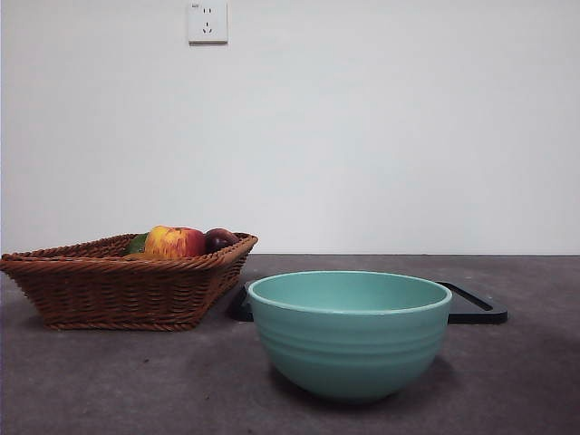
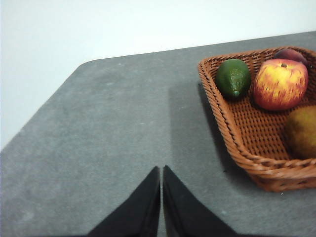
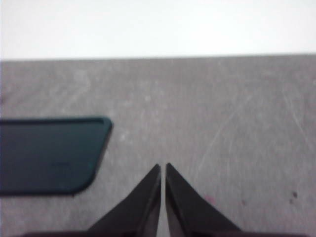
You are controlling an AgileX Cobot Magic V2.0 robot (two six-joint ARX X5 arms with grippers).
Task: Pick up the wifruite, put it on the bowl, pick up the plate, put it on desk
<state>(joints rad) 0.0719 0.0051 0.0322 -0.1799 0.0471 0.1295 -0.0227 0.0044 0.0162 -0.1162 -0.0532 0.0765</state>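
- The teal bowl [image 1: 350,331] sits front and centre in the lower middle of the front view, upright on the grey worktop [image 1: 109,381], nothing visible inside from this low angle.
- A wicker basket [image 1: 118,288] is at the left of that view, behind and to the left of the bowl, not touching it. Over its rim you can see a red-yellow apple [image 1: 174,242], a dark plum [image 1: 219,238] to the right of it and a bit of green avocado [image 1: 138,243] to the left.
- The wifruite [image 2: 302,131] only really shows in the left wrist view: a dull orange-brown round thing at the right edge of the frame, lying in the basket, below the apple in the picture and partly cut off by the frame.
- A flat black plate [image 1: 476,305] with a raised rim lies on the worktop right behind the bowl, poking out at its right side in the front view. The right wrist view has it at the left edge, blurry.
- The left claw [image 2: 161,170] hangs over bare worktop left of the basket, jaws pressed together with just a hairline gap, holding nothing.
- The right claw [image 3: 163,168] is the same deal: jaws closed tight, empty, over bare worktop just right of the plate's corner.
- Neither arm shows in the front view.
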